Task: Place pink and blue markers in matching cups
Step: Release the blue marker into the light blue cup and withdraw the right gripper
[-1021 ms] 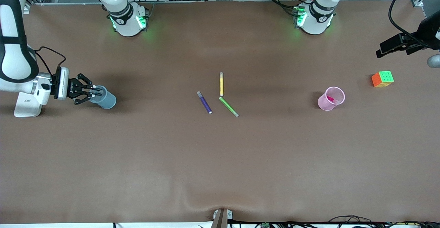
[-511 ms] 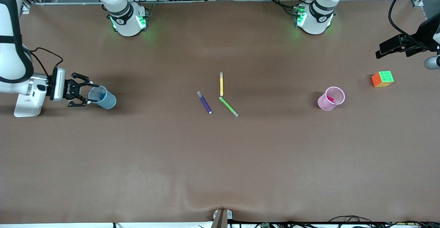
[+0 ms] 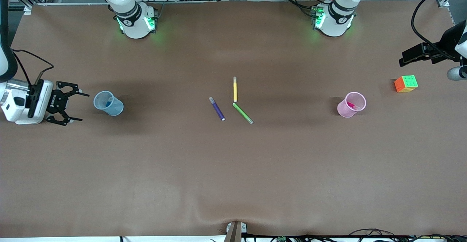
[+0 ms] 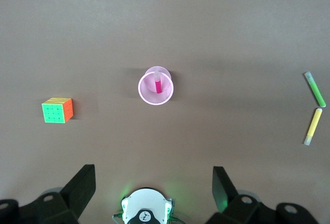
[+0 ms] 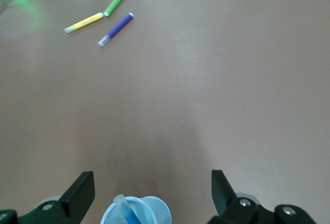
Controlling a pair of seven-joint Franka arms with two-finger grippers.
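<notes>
The pale blue cup stands toward the right arm's end of the table with the blue marker leaning inside it. Both also show in the right wrist view, the cup and the marker. My right gripper is open and empty, beside the blue cup and apart from it. The pale pink cup holds the pink marker; the left wrist view shows the cup and marker. My left gripper is open and empty, high up at the left arm's end of the table.
A yellow marker, a green marker and a dark purple marker lie together mid-table. A coloured puzzle cube sits at the left arm's end, beside the pink cup. The arm bases stand along the table's back edge.
My right gripper was over the blue cup's mouth. It has opened and drawn back toward the right arm's end, leaving the blue marker in the cup. The left gripper shifted slightly.
</notes>
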